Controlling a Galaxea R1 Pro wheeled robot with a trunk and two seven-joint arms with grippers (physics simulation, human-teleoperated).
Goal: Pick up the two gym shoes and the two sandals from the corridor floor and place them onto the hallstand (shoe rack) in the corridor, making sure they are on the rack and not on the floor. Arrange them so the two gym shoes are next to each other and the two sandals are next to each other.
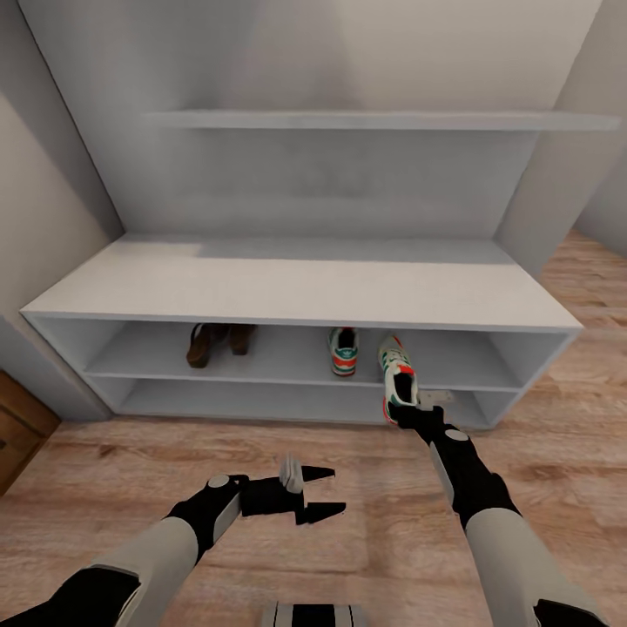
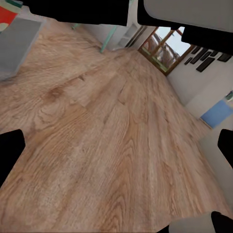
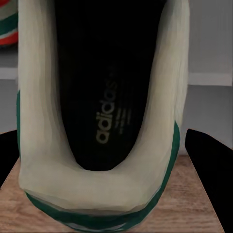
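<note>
A: What is seen nearest?

B: The left pincer is held low over the floor with its fingers spread apart and nothing between them; bare planks are seen beneath it in the left wrist view. It is judged to be parked clear so that the other arm's reach is not crossed.

A: And the right pincer?

B: It is clamped on the heel of a shoe, which is tipped toe-forward towards the rack. The heel grip is probably chosen so that the toe can be slid in under the worktop. The collar and dark insole are seen close in the right wrist view.

A: Is the shoe on the shelf?

B: The toe is at the middle shelf's edge; whether it rests there cannot be told.

A: What lies beyond?

B: The second shoe is set on that shelf just to the left, so the pair will lie together. The sandals are placed side by side further left.
</note>
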